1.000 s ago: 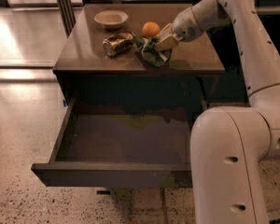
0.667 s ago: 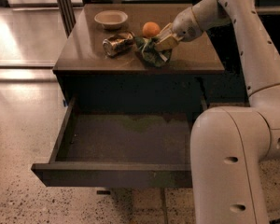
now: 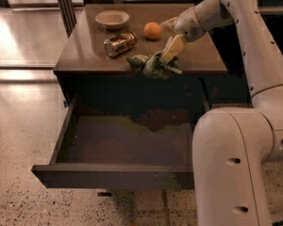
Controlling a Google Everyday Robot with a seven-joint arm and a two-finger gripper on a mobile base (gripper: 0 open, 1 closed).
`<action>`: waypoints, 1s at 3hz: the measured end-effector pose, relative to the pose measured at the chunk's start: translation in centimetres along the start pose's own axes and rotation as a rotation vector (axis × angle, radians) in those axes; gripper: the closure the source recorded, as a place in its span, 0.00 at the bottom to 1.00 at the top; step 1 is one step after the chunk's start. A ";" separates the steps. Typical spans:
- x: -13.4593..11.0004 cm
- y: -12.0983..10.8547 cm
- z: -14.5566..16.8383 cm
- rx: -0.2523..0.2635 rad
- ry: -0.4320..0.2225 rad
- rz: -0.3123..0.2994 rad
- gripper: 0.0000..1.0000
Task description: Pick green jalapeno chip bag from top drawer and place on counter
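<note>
Gripper (image 3: 170, 51) is over the counter (image 3: 85, 55) near its front edge, touching the green jalapeno chip bag (image 3: 152, 65). Whether it grips the bag cannot be determined. The crumpled foil bag rests on the glossy brown top. Step: placement. Next move probably requires release, then clean retraction. The top drawer (image 3: 113, 175) stands open.

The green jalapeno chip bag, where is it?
Camera view: the crumpled dark green foil bag lies at the front edge of the brown counter, right of the gold metal can, the gripper at its upper right.
</note>
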State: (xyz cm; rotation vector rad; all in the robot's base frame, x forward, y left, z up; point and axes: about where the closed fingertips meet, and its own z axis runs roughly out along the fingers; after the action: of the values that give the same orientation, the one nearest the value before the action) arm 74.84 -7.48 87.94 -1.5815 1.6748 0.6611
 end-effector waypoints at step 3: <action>0.4 -2.1 3.0 0.027 0.062 -0.028 0.00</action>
State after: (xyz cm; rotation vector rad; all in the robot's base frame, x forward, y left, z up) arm 77.44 -5.58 86.05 -1.6183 1.6960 0.5784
